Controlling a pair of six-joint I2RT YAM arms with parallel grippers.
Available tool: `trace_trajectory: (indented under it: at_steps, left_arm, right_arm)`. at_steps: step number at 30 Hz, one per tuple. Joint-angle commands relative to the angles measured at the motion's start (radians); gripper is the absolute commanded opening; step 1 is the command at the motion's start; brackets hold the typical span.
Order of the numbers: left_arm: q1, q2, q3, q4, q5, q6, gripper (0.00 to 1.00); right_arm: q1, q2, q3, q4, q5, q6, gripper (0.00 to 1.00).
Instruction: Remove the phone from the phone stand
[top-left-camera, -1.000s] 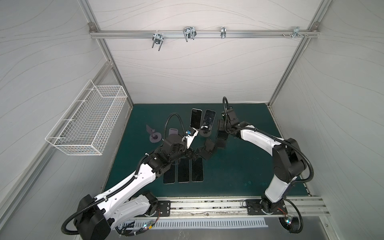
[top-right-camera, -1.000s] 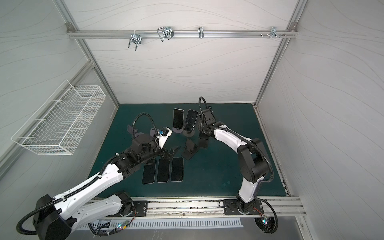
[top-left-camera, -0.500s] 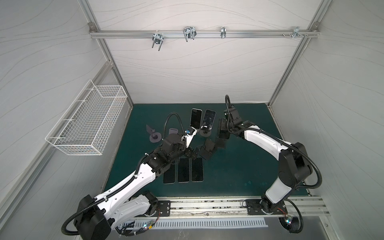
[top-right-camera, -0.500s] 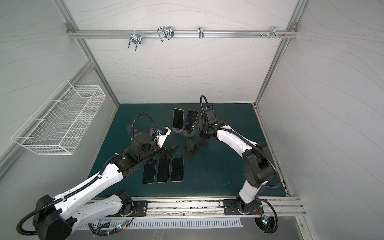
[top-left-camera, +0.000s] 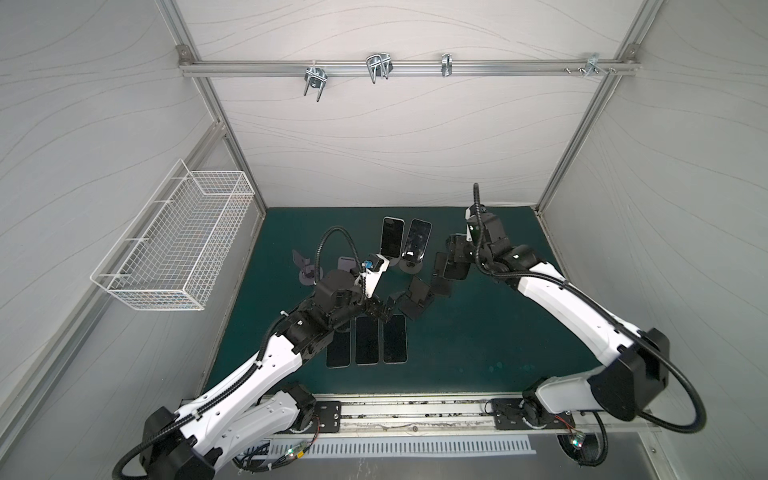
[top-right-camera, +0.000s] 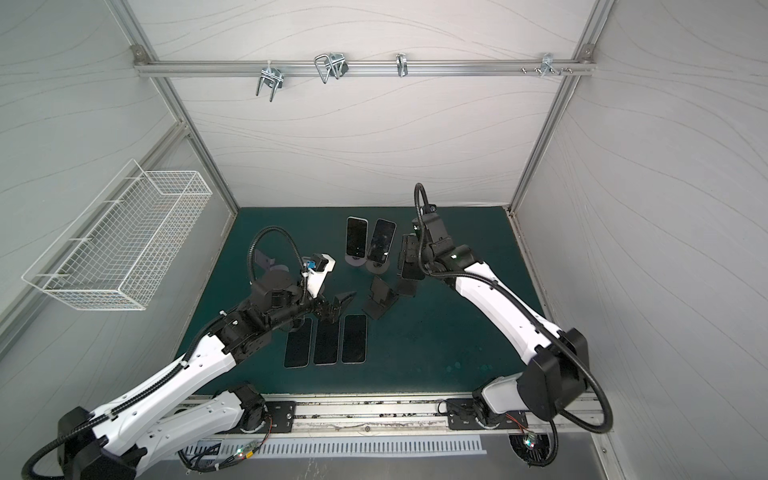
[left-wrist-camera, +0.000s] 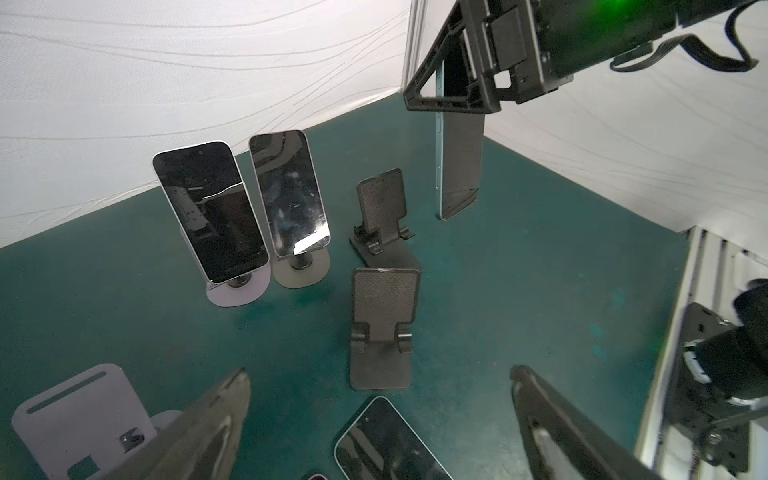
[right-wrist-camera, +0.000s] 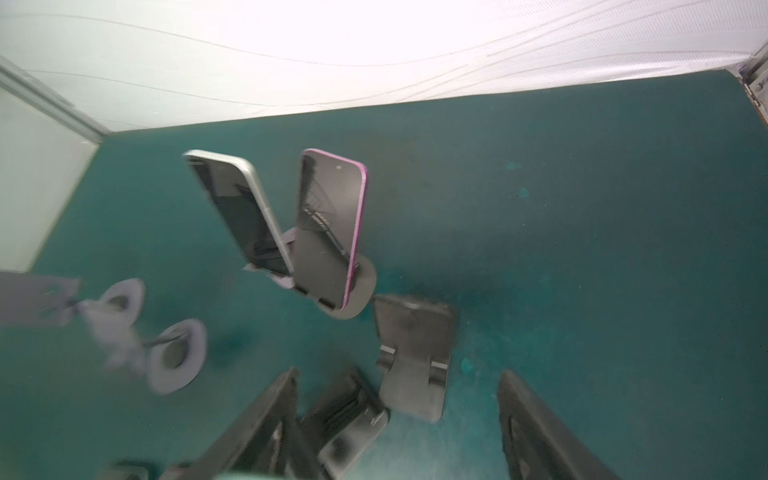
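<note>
Phone (left-wrist-camera: 459, 166), off its stand, hanging from right gripper (left-wrist-camera: 453, 97) above the mat (top-left-camera: 478, 332), right of middle.
Jaws narrow on the phone's upper end only; left gripper (top-left-camera: 384, 307) wide and empty. You risk a slip or swing from that end-hold, and clipping the empty black stands (left-wrist-camera: 382, 203) below when lowering. Left wrist view shows you the grip; the right wrist view does not show it clearly.

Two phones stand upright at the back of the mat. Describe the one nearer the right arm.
On the green mat, near the back wall, two phones lean side by side on round-based stands. The one nearer the right arm is the pink-edged phone on a dark grey stand; its neighbour has a pale edge and a lilac base.
</note>
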Motion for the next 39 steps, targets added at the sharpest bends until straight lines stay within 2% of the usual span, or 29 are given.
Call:
trace_trajectory:
  at_steps: [1, 6, 11, 19, 28, 39]
  left_arm:
    - [0.001, -0.071, 0.035, -0.034, 0.088, -0.04, 0.99]
    - [0.001, -0.147, 0.025, -0.14, 0.115, -0.011, 0.98]
    - [0.001, -0.196, 0.007, -0.212, 0.116, 0.022, 0.99]
    - [0.0, -0.246, -0.074, -0.194, 0.165, 0.054, 0.99]
    - [0.0, -0.247, -0.072, -0.242, 0.086, 0.094, 0.99]
    - [0.0, -0.301, -0.098, -0.251, 0.014, 0.114, 0.99]
  right_arm:
    - [0.028, -0.09, 0.012, -0.101, -0.03, 0.047, 0.62]
    - [0.094, -0.188, -0.03, -0.176, -0.037, 0.075, 0.6]
    - [0.165, -0.223, -0.065, -0.27, -0.056, 0.114, 0.6]
    - [0.288, -0.254, -0.174, -0.293, -0.072, 0.234, 0.59]
    - [0.387, -0.197, -0.277, -0.22, -0.146, 0.346, 0.59]
    - [0.393, -0.063, -0.362, -0.104, -0.211, 0.368, 0.59]
